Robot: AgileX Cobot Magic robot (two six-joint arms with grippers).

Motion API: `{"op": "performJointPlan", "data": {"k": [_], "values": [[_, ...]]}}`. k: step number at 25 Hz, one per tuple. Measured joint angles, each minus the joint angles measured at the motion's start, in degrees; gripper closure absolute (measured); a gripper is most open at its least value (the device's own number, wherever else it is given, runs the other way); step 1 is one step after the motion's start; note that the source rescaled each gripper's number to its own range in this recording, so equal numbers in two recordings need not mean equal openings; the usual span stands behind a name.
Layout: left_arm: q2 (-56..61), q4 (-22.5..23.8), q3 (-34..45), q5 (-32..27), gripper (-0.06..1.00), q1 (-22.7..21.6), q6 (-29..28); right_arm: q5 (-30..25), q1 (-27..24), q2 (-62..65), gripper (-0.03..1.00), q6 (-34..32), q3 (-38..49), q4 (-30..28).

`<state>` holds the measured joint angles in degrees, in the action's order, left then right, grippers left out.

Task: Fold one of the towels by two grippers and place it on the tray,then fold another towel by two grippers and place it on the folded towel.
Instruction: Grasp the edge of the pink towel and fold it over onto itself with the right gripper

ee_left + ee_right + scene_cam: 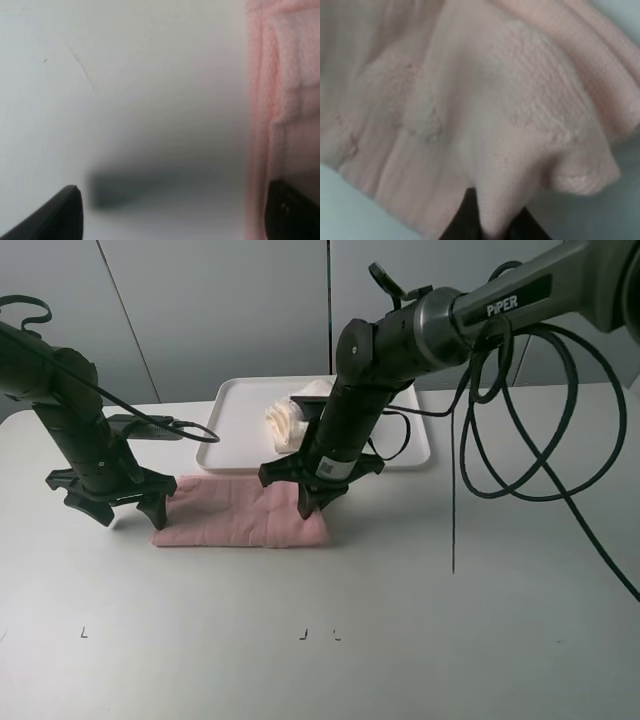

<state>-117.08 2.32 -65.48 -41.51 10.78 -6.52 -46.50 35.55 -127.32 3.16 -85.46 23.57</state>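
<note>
Far left: left gripper (115,512), low over the white table (450,620) at the left end of the pink towel (235,512). Stands wide open and grips nothing. Seen from the left wrist, one black fingertip (60,215) over bare table, the other at the towel's edge. Cannot tell whether that one touches the cloth.

Middle: pink towel, folded into a long strip. Lies flat on the table, just in front of the tray (235,410) and apart from it. Layered edges visible along the strip's left end in the left wrist view.

Toward the right end of the strip: right gripper (315,502), pointing down onto the cloth. Clamped on a pinch of pink terry. From the right wrist, a ridge of fabric drawn up between the closed black fingers (465,220).

Behind, at the back of the table: white tray with the cream towel (285,422) on it, bunched in a loose fold, partly hidden by the right arm.

Far right: black cables (530,440), looping down from the right arm over the table.
</note>
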Motion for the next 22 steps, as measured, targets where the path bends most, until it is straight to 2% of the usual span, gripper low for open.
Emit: {"op": "performJointPlan", "data": {"k": [5, 10, 14, 22], "values": [[0.0, 0.0, 0.0, 0.0, 0.0, 0.0, 0.1, -7.3, 0.0, 0.2, 0.95, 2.7, -4.0, 4.8], [0.0, 0.0, 0.0, 0.0, 0.0, 0.0, 0.2, -9.8, 0.0, 0.2, 0.95, 5.6, -5.1, 12.0], [0.0, 0.0, 0.0, 0.0, 0.0, 0.0, 0.2, -7.8, 0.0, 0.2, 0.95, 8.6, -5.1, 19.4], [0.0, -0.2, 0.0, -0.2, 0.0, 0.0, 0.1, -2.1, 0.0, -2.4, 0.95, 16.9, -5.4, 38.6]]}}
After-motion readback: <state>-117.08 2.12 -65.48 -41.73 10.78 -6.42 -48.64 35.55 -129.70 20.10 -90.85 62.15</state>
